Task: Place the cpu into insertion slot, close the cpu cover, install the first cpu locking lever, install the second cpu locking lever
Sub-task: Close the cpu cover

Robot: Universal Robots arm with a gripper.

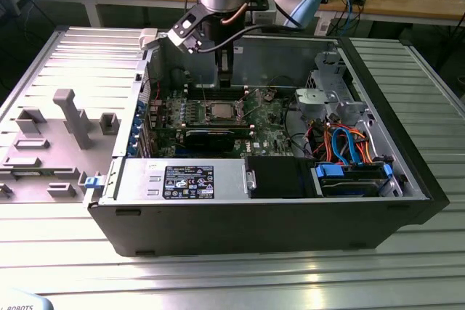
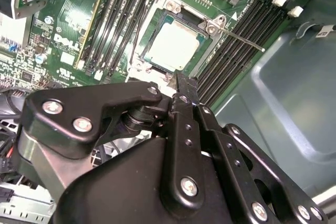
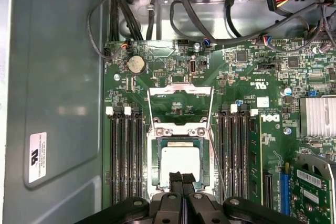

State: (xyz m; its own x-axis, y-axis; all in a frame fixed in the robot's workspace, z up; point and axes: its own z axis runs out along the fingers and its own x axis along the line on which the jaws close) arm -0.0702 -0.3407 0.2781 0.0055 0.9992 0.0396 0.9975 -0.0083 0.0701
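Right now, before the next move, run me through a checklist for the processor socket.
1. cpu lying in the insertion slot: ok.
2. cpu seated fully flat: cannot tell.
3. cpu cover closed: not ok, it is flipped open.
4. locking lever latched: not ok, it sticks out free.
5. tool empty: ok, shut on nothing, tips at the cpu's edge.

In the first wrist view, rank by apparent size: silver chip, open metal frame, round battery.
1. Metal frame, flipped open; its lead over the chip is clear.
2. Silver chip, partly hidden by the gripper.
3. Round battery, clearly smallest.
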